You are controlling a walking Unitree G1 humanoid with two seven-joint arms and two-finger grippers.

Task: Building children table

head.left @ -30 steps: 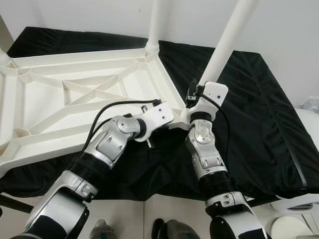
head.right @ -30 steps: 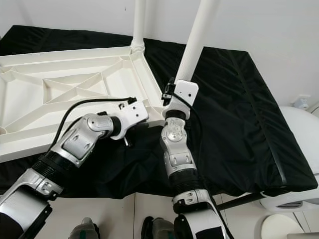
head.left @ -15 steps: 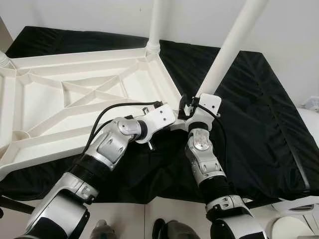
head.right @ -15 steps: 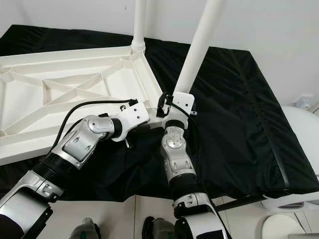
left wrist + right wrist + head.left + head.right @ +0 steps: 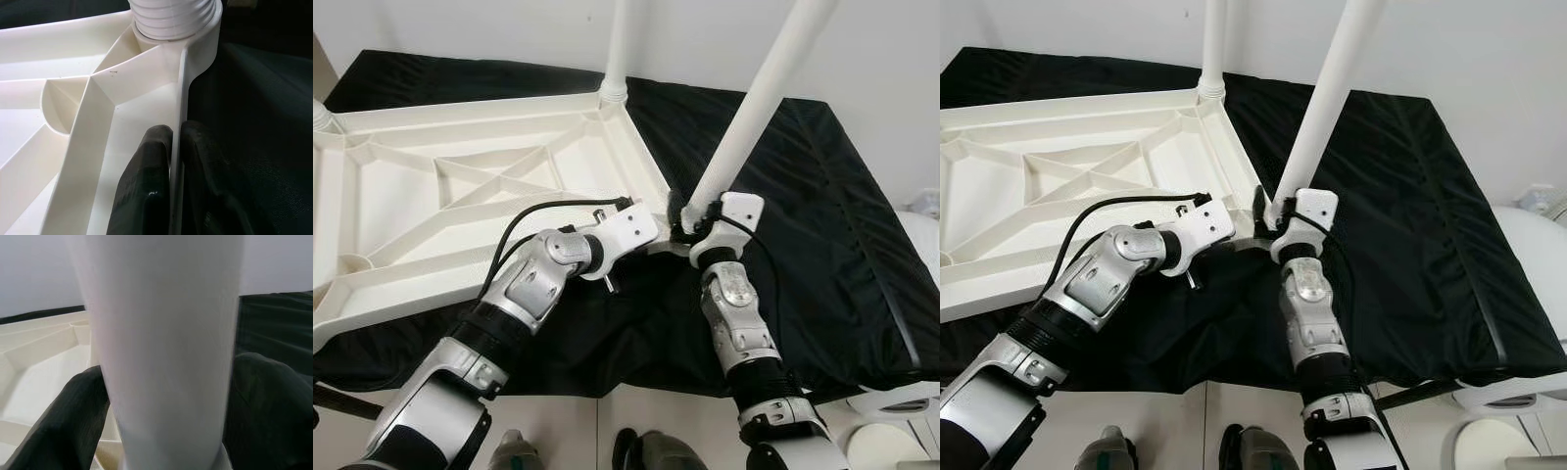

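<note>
Clamping the white ribbed tabletop (image 5: 460,196) rim, left pincer (image 5: 173,147) (right pincer (image 5: 161,396) open around leg (image 5: 754,108)).

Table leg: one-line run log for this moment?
left tool shut on tabletop rim | right tool open around table leg | leg tilted in corner socket

A black cloth (image 5: 822,215) lies spread before a white wall (image 5: 509,34).

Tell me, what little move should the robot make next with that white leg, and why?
Probably twist the leg further into its corner socket: the right gripper stands open around its base, it leans rather than standing straight, and the left gripper pinches the tabletop's rim steady.
</note>
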